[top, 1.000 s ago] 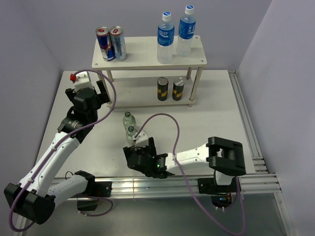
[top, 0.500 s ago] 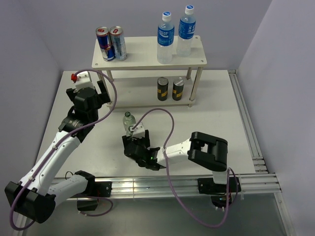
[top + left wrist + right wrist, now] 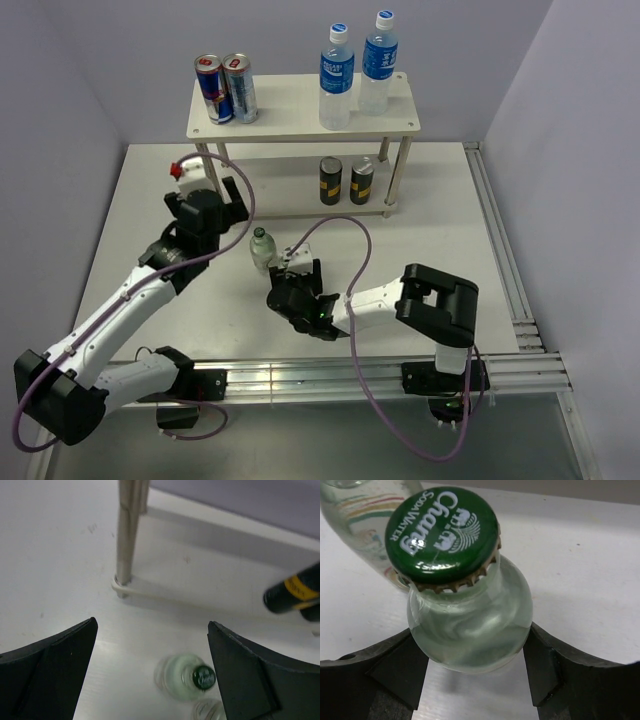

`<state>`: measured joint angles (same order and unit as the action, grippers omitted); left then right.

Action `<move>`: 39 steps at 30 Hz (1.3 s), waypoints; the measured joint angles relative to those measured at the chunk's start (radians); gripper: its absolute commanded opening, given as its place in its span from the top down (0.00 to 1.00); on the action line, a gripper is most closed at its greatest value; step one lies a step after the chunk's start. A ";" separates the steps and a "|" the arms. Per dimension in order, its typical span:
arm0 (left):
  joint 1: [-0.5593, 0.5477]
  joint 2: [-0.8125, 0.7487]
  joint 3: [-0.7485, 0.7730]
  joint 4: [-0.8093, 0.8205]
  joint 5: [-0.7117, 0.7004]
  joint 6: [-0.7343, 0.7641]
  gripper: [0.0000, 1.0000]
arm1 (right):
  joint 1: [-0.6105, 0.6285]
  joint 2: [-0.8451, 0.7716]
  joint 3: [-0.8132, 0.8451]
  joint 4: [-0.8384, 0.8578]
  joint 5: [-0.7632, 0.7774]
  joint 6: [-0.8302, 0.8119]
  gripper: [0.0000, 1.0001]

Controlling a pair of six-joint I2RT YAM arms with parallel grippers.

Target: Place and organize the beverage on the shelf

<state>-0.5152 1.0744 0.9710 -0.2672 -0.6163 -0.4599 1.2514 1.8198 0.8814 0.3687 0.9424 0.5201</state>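
Two small clear green-capped bottles stand on the table in front of the shelf [image 3: 300, 105]. My right gripper [image 3: 475, 652] is shut on the nearer bottle [image 3: 470, 625], one black pad touching each side of its body below the cap. The farther bottle [image 3: 261, 245] stands free right behind it, and shows blurred in the left wrist view [image 3: 186, 677]. My left gripper [image 3: 152, 630] hangs open to the left of that bottle, holding nothing. Two blue-labelled bottles [image 3: 355, 75] stand on the top board at the right. Two dark cans [image 3: 345, 180] stand on the lower board.
Two slim blue-and-silver cans [image 3: 226, 88] occupy the left end of the top board. A thin shelf leg [image 3: 127, 535] stands just beyond my left gripper. Walls close in on the left, back and right; a metal rail [image 3: 505, 270] runs along the right edge.
My right gripper has slid forward around the nearer bottle and closed its fingers onto it. The left arm has swung right, its open gripper now nearer the farther bottle.
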 measured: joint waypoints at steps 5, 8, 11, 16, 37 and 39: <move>-0.133 -0.038 -0.180 0.019 -0.014 -0.113 0.01 | -0.025 -0.093 -0.046 -0.115 -0.003 0.016 1.00; -0.181 -0.055 -0.256 0.047 -0.032 -0.188 0.01 | -0.068 -0.167 -0.069 -0.148 -0.003 0.007 1.00; -0.216 -0.100 -0.314 0.061 -0.042 -0.227 0.01 | -0.118 -0.229 -0.074 -0.153 -0.005 -0.024 1.00; -0.247 -0.108 -0.400 0.065 -0.045 -0.265 0.02 | -0.200 -0.274 -0.047 -0.143 -0.024 -0.095 1.00; -0.291 0.326 -0.413 0.448 -0.068 -0.206 0.09 | -0.325 -0.099 0.265 -0.131 -0.144 -0.293 1.00; -0.291 0.380 -0.393 0.469 -0.080 -0.205 0.16 | -0.331 -0.089 0.284 -0.130 -0.154 -0.298 1.00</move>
<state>-0.8066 1.4540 0.5785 0.2020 -0.6960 -0.6647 0.9207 1.7313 1.1652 0.2382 0.7879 0.2222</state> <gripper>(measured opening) 0.914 0.742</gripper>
